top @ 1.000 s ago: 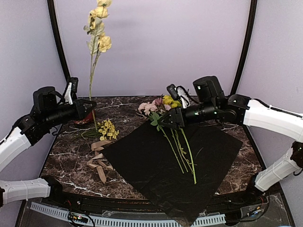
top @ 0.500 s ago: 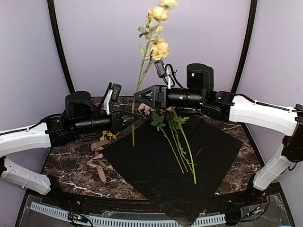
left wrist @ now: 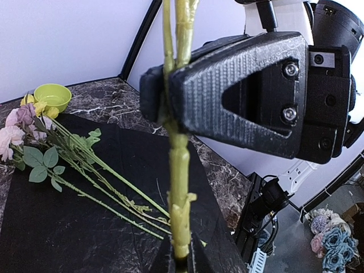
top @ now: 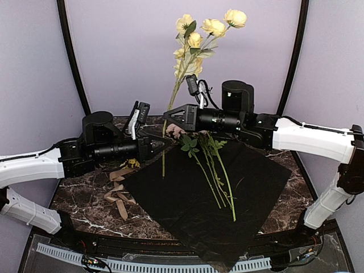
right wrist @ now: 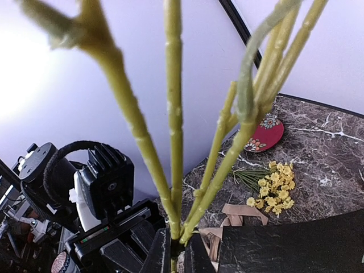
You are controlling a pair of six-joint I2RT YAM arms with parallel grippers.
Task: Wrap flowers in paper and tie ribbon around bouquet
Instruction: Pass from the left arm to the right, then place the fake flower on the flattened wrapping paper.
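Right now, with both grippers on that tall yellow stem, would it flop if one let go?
Probably not: the stem stands straight above the left gripper and right gripper, so it looks stiff. Its blooms make it top-heavy; it might swivel.

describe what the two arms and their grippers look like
Both arms have smooth white shells on the long links, left arm and right arm, with black cylindrical joint housings and black wrists. Thin black cables loop above the right wrist. The left gripper and right gripper are black plastic; the right is ribbed, with a triangular cut-out and two silver screws.
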